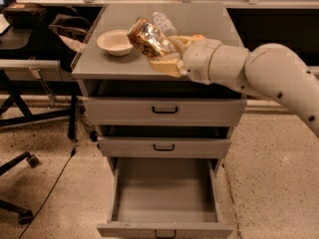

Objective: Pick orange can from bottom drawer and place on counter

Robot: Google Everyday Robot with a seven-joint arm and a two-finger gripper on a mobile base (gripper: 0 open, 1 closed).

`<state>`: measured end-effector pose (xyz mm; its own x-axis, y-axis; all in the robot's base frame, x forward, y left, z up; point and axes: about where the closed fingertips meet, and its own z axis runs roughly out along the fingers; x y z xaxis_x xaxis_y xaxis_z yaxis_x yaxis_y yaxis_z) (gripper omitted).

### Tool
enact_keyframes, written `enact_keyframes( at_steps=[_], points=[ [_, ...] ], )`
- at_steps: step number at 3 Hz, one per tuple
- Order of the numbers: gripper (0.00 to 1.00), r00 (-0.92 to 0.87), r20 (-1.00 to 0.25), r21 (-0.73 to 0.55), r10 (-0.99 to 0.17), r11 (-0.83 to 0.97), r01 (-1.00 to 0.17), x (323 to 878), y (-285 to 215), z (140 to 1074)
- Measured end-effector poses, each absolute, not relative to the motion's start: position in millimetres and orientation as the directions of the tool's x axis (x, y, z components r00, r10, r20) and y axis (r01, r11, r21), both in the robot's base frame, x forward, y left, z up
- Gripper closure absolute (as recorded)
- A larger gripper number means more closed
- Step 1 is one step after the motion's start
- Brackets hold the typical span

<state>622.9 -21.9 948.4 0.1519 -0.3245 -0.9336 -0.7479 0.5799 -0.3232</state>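
Claw (163, 54) with orange can (149, 38) above counter (119, 66)

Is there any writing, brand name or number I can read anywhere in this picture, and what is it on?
Nothing here can be read as text.
orange can, held by the gripper above the counter: gold and brown patterned print, too blurred to read.
clear bottle: no legible label.
bowl: plain, no marks.

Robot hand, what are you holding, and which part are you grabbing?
The gripper holds the orange can by its lower end, tilted above the counter.
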Motion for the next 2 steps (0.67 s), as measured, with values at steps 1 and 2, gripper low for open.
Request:
enact_keyframes(
  at_steps=[1,2],
  points=[
    [1.0,0.155,-0.935,-0.323,-0.32,0.582,-0.746,659,-22,943],
    [1.0,0.151,-0.935,-0.322,-0.321,0.591,-0.739,695,-20,938]
  ],
)
